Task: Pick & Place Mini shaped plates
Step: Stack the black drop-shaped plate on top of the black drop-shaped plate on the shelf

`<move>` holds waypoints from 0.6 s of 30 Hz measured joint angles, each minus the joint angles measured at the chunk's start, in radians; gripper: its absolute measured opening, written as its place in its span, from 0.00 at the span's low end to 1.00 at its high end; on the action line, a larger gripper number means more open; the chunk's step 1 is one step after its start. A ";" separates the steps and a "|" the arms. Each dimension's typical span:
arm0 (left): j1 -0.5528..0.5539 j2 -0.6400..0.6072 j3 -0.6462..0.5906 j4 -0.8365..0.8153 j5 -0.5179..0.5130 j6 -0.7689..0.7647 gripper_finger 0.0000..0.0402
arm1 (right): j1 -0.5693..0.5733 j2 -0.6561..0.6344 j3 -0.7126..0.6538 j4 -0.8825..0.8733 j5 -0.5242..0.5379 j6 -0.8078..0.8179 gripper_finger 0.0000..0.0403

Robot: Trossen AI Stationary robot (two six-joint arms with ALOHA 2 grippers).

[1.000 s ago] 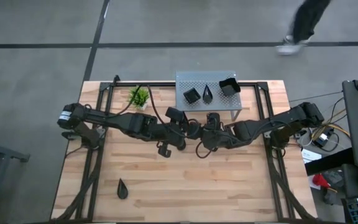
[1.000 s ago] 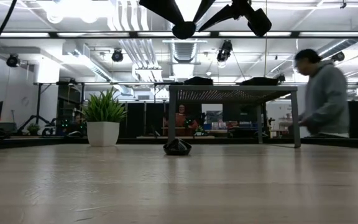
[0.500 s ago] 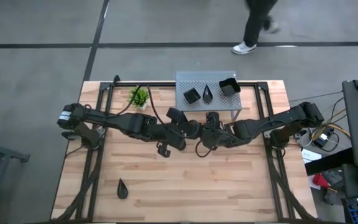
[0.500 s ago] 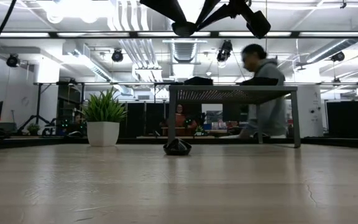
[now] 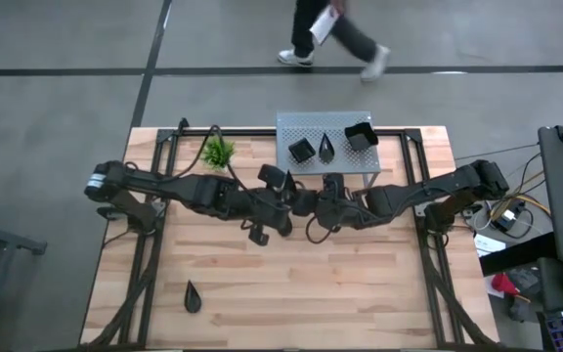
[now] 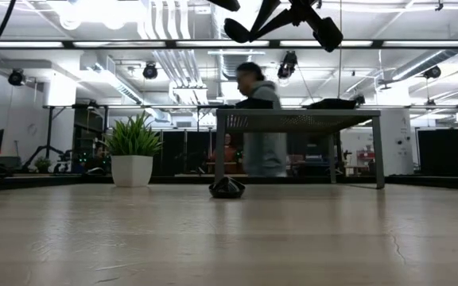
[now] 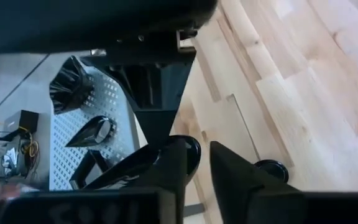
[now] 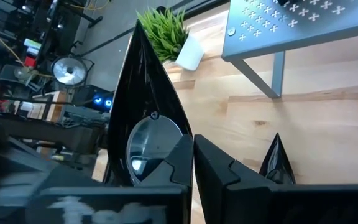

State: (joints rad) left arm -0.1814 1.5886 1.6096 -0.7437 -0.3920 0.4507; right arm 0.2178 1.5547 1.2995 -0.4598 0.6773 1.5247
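Observation:
Both arms meet above the table's middle. My right gripper [image 5: 313, 202] [image 8: 194, 146] is shut on a glossy black teardrop plate [image 8: 143, 106] [image 6: 238, 32], held high over the table. My left gripper [image 5: 283, 204] [image 7: 199, 158] stands open just beside the plate's rounded end [image 7: 190, 148]. Another teardrop plate [image 5: 193, 296] lies flat on the wood near the front left. A further one [image 8: 275, 163] lies on the table below the grippers. On the grey perforated shelf [image 5: 325, 122] rest a square plate [image 5: 301, 149], a teardrop plate [image 5: 327, 146] and a deeper square one [image 5: 360, 135]. My right gripper pinches the teardrop plate by the rim of its wide end [image 8: 188, 138] between its two fingers. The fingers come from the table's right, slanting a little downward, and lie along the plate. The plate juts out past the fingertips, pointed tip [image 8: 138, 31] foremost, lifted clear of the table.
A small potted plant [image 5: 218, 152] stands on the table to the left of the shelf. The shelf's legs [image 8: 272, 78] stand on the table's far part. A person [image 5: 330, 34] walks across the floor beyond the far edge. Bare wood lies along the near half [image 5: 311, 293].
My left gripper has come off the teardrop plate and risen a little, while the plate stays high above the table in my right gripper. The person beyond the far edge has walked from right to left.

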 joint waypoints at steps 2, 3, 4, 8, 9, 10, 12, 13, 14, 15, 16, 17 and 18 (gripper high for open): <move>0.000 -0.008 0.000 0.006 0.000 0.000 0.21 | -0.003 -0.001 0.000 0.000 0.000 -0.007 0.02; 0.000 -0.011 0.000 0.008 0.000 -0.001 0.23 | -0.007 -0.003 0.000 -0.001 -0.001 -0.010 0.02; 0.000 -0.014 0.000 0.008 0.000 -0.001 0.25 | -0.010 -0.006 0.000 -0.005 -0.001 -0.013 0.02; -0.001 -0.030 0.000 0.015 0.002 -0.019 0.29 | -0.025 -0.026 0.000 -0.018 -0.003 -0.037 0.02; -0.001 -0.037 0.000 0.019 0.002 -0.028 0.29 | -0.030 -0.033 0.000 -0.026 -0.003 -0.039 0.02; -0.001 -0.044 0.000 0.024 0.002 -0.036 0.29 | -0.034 -0.043 0.000 -0.042 -0.002 -0.040 0.02; 0.000 -0.060 0.000 0.033 0.012 -0.071 0.30 | -0.042 -0.067 0.000 -0.097 0.000 -0.037 0.02; 0.003 -0.067 0.000 0.040 0.020 -0.101 0.30 | -0.047 -0.079 0.000 -0.122 0.001 -0.030 0.02; 0.006 -0.071 0.000 0.043 0.034 -0.128 0.30 | -0.051 -0.095 0.000 -0.155 0.001 -0.019 0.02; 0.011 -0.075 0.000 0.047 0.058 -0.154 0.30 | -0.055 -0.110 0.000 -0.191 0.002 -0.011 0.02; 0.015 -0.080 0.000 0.053 0.077 -0.177 0.30 | -0.057 -0.121 0.000 -0.212 0.004 -0.010 0.02; 0.019 -0.085 -0.003 0.063 0.099 -0.198 0.30 | -0.063 -0.137 0.000 -0.231 0.004 -0.009 0.02; 0.023 -0.088 -0.004 0.068 0.115 -0.218 0.30 | -0.067 -0.151 0.000 -0.259 0.003 -0.009 0.02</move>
State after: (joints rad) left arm -0.1582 1.5002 1.6056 -0.6758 -0.2770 0.2328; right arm 0.1512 1.4042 1.2995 -0.7185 0.6804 1.5155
